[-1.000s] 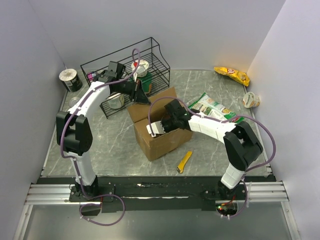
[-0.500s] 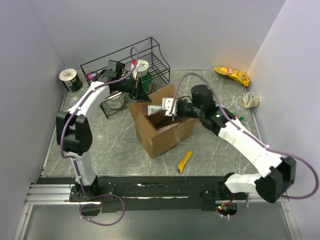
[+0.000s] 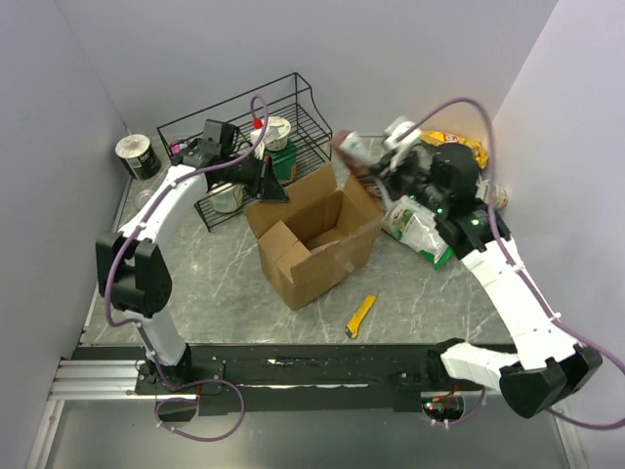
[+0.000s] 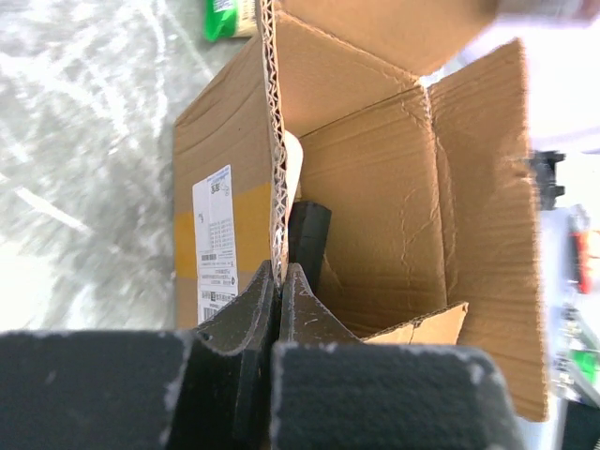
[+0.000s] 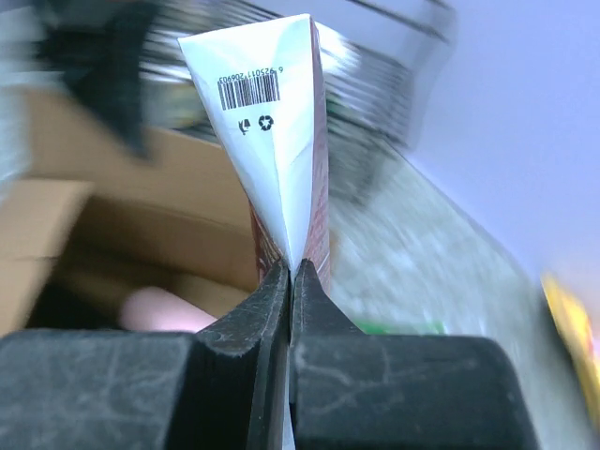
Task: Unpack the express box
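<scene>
While the left claw [image 4: 278, 281] stays pressed together on the edge of one flap of the cardboard box [image 3: 317, 249], which sits open in the middle of the tabletop [image 3: 195, 283] just in front of the wire rack [image 3: 303, 127], the right claw [image 5: 289, 267] has changed places. A second ago it was reaching down inside the box; now it hangs above and to the right of it, pinching a white packet [image 5: 281, 112] by its folded seam. I judge that one item is out and only needs somewhere to be set down, perhaps near the green snack bag [image 3: 418, 230]. A dark object [image 4: 309, 239] still shows inside, so the unpacking isn't finished. The packet carries a barcode, a recycling mark and digits that seem to begin 6 925. On the box side is a white label [image 4: 217, 239] over a yellow band, its print too small to read.
</scene>
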